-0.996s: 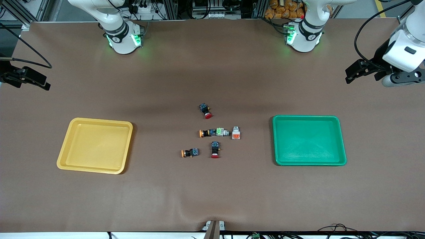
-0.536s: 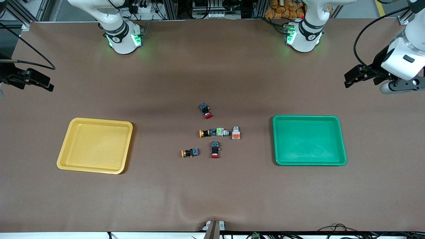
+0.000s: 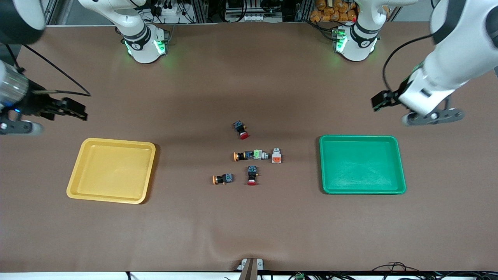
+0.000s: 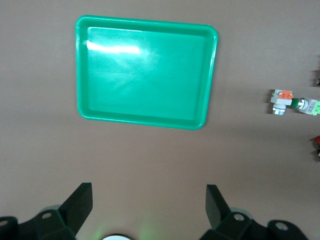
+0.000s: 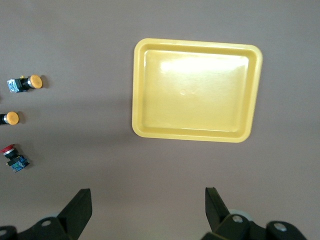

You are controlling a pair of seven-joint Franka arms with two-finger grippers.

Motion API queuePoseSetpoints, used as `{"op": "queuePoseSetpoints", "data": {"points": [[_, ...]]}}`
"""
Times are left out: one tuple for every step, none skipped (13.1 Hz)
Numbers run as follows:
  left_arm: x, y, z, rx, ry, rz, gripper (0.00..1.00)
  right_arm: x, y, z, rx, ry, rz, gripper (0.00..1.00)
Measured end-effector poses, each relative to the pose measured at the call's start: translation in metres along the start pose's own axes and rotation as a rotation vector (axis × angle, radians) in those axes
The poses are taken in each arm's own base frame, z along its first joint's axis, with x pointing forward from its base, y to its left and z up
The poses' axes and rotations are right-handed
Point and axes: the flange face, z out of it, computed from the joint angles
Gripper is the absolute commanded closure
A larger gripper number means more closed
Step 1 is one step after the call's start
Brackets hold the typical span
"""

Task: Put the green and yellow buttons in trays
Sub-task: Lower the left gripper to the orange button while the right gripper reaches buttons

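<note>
Two orange-yellow capped buttons [image 3: 239,156] [image 3: 221,179], a lime-green faced square button [image 3: 257,154] and an orange-faced whitish one [image 3: 276,156] lie mid-table between the trays. The yellow tray [image 3: 111,170] lies toward the right arm's end and the green tray [image 3: 362,164] toward the left arm's end; both are empty. My left gripper [image 3: 379,101] is open and empty over the table by the green tray's [image 4: 145,72] base-side edge. My right gripper [image 3: 78,111] is open and empty over the table by the yellow tray's [image 5: 196,97] base-side edge.
Two red-capped black buttons [image 3: 241,130] [image 3: 252,175] lie among the others. The brown mat [image 3: 249,225] covers the whole table. In the left wrist view the orange-faced button [image 4: 281,99] shows; in the right wrist view the yellow-capped ones [image 5: 27,82] [image 5: 10,118] show.
Both arms have swung in from the table's ends toward the trays. The buttons and trays have not moved.
</note>
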Motion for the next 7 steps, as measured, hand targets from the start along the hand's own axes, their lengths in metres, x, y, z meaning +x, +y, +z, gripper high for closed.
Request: {"op": "queuePoseSetpoints", "data": {"points": [[0.005, 0.008, 0.014, -0.006, 0.009, -0.006, 0.0, 0.006, -0.01, 0.009, -0.003, -0.005, -0.016, 0.0], [0.009, 0.018, 0.03, -0.013, 0.021, -0.017, 0.0, 0.012, -0.02, 0.019, -0.004, -0.009, -0.031, 0.0], [0.01, 0.033, 0.047, -0.02, 0.028, -0.031, 0.0, 0.016, -0.027, 0.027, 0.003, -0.015, -0.039, 0.0], [0.009, 0.052, 0.063, -0.026, 0.027, -0.045, 0.0, 0.019, -0.03, 0.033, 0.021, -0.023, -0.04, 0.0], [0.007, 0.073, 0.081, -0.031, 0.021, -0.062, 0.0, 0.021, -0.033, 0.037, 0.034, -0.032, -0.041, 0.0], [0.007, 0.096, 0.098, -0.042, 0.024, -0.084, 0.0, 0.024, -0.036, 0.044, 0.041, -0.044, -0.044, 0.0], [0.009, 0.117, 0.116, -0.062, 0.037, -0.109, 0.0, 0.028, -0.043, 0.057, 0.043, -0.065, -0.053, 0.0]]}}
